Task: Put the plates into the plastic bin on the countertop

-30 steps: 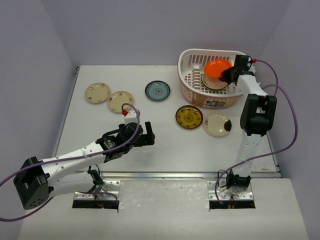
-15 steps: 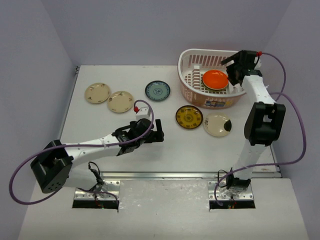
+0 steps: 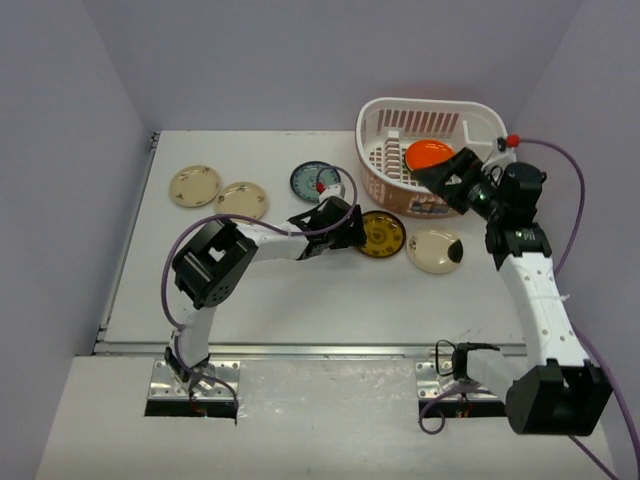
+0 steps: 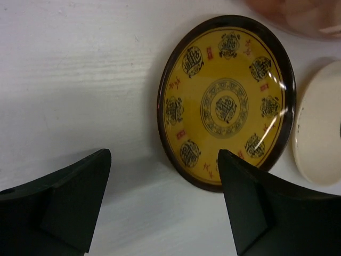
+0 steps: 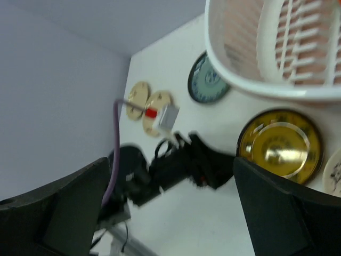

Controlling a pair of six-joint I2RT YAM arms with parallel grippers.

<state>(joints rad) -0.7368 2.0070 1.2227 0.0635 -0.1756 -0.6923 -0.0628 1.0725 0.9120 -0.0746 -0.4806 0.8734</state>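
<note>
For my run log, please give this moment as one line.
left pincer open at yellow plate | right pincer open, empty | orange plate in bin

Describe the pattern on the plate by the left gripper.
The plate is golden yellow with dark round emblems and a brown rim; see left wrist view.

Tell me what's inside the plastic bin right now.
An orange plate lies inside the plastic bin, its near edge covered by the right gripper. Anything beneath that plate is hidden from view.
</note>
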